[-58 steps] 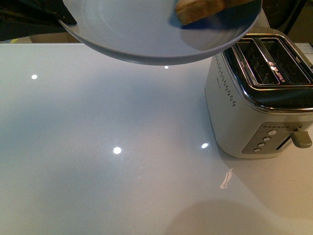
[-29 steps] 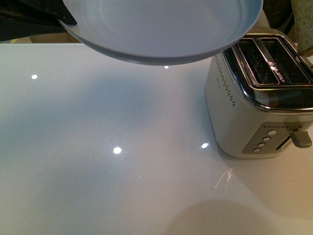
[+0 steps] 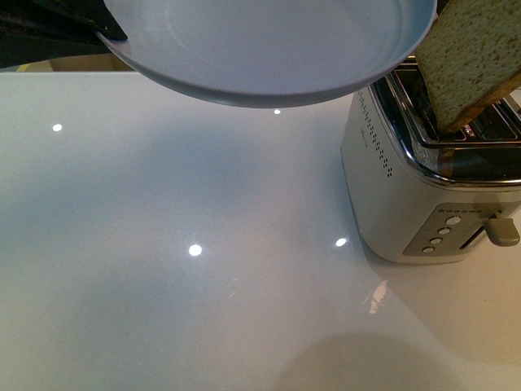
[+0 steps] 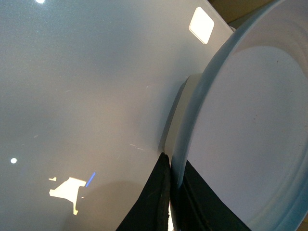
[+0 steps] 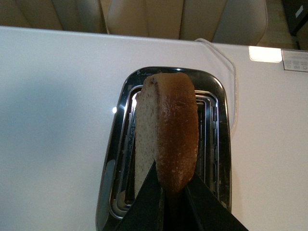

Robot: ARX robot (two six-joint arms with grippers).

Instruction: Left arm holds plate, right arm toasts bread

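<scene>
Bread [image 5: 166,130] is pinched at one end in the closed jaws of the right gripper [image 5: 168,185], tilted with its lower end at a slot of the cream toaster [image 3: 407,187]. Jaws of the left gripper [image 4: 175,166] clamp the rim of the plate [image 3: 269,49], which is held above the glossy white table [image 3: 163,244]. Bright light spots reflect on the table, and pale chair backs [image 5: 144,17] stand beyond it.

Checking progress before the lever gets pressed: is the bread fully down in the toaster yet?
No. The bread leans tilted, only its lower end at the toaster slot, most sticking up, right gripper shut on it.
</scene>
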